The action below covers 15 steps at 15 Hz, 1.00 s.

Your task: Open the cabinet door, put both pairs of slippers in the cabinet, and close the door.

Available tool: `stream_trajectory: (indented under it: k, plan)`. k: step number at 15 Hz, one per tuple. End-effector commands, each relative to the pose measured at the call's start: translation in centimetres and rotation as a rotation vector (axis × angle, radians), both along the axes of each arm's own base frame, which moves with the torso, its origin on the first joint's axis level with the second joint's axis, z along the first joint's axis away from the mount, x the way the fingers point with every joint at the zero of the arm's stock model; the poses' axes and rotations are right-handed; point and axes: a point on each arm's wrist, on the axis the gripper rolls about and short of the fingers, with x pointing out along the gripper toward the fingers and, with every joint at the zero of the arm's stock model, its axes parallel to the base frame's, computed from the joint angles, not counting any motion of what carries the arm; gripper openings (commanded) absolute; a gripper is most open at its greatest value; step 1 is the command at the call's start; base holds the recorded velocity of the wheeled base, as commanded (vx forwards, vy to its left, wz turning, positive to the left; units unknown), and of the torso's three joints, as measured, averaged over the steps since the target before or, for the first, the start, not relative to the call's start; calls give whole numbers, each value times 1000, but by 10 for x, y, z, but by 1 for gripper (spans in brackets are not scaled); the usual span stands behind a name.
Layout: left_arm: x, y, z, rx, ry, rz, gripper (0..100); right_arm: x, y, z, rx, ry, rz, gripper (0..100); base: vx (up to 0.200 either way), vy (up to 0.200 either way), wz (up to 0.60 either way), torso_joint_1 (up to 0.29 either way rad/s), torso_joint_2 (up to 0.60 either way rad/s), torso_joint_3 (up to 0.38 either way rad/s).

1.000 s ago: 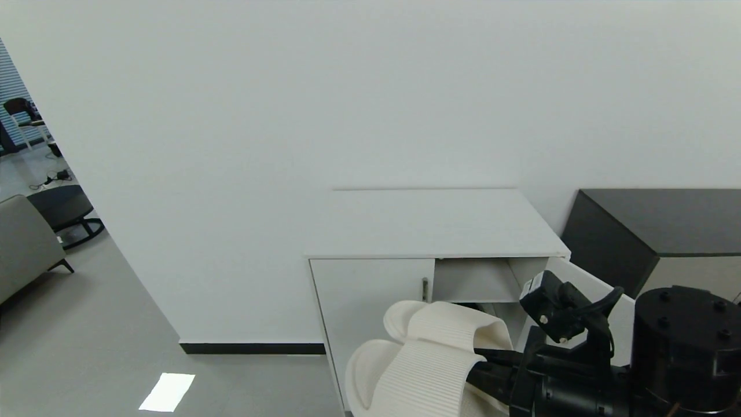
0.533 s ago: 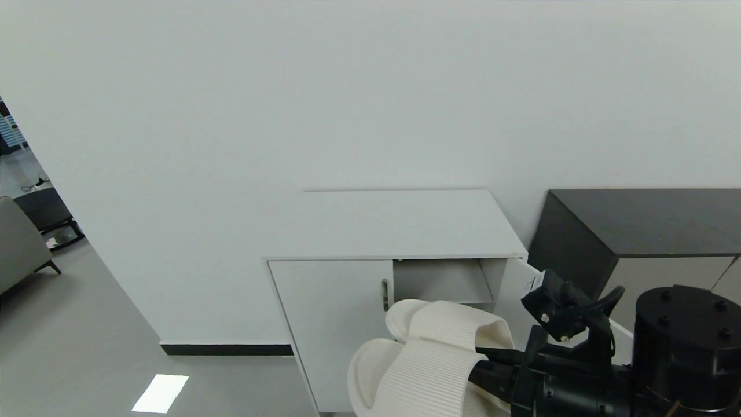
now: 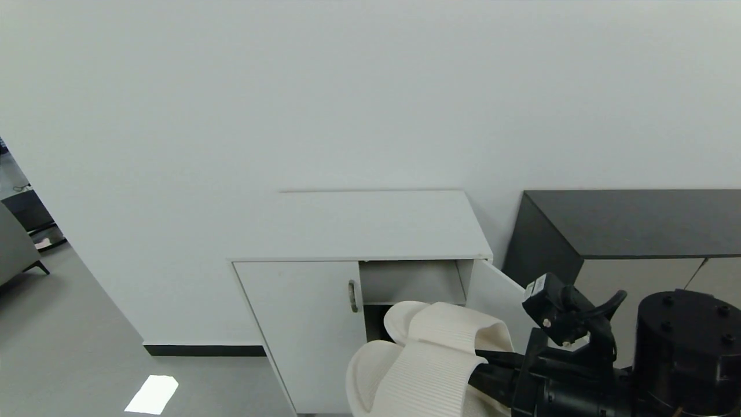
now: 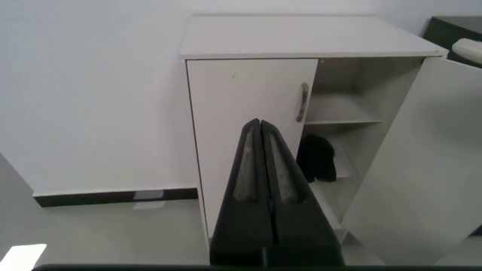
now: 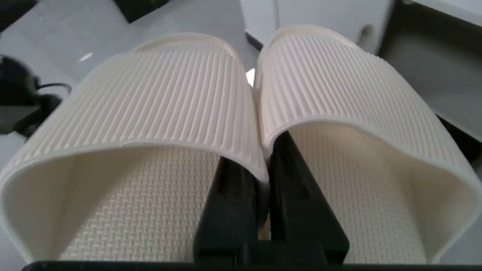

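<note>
One pair: cream slippers (image 3: pixel 431 353) clamped in right gripper (image 5: pixel 263 181).
Left gripper (image 4: pixel 260 135): closed, empty.
Camera: shifted; cabinet (image 3: pixel 370 226) opening now lines up behind slippers, so loading looks close.

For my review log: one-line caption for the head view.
Right hand holds a pair of cream slippers before the white cabinet, its right door open.

A white cabinet (image 3: pixel 370 226) stands on the grey floor (image 3: pixel 69 347). Inside it, a dark object (image 4: pixel 316 156) lies on the second shelf (image 4: pixel 345 167).
</note>
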Motion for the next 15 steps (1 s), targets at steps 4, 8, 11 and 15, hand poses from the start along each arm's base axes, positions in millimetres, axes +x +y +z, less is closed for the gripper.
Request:
stream_trajectory:
  k: [4,8,11,15]
  plan:
    - [0,0,0,-2,0,1,0,0,-1,-3,-19,-9,5,0,0,0,0,0,0,0]
    - [0,0,0,-2,-1,3,0,1,1,-5,-25,-4,6,0,0,0,0,-91,178,96]
    - [0,0,0,-2,-1,3,0,1,1,-6,-26,-4,6,0,0,0,0,-175,380,201]
    - [0,0,0,-4,-1,3,0,1,1,-5,-25,-4,5,0,0,0,0,-221,470,251]
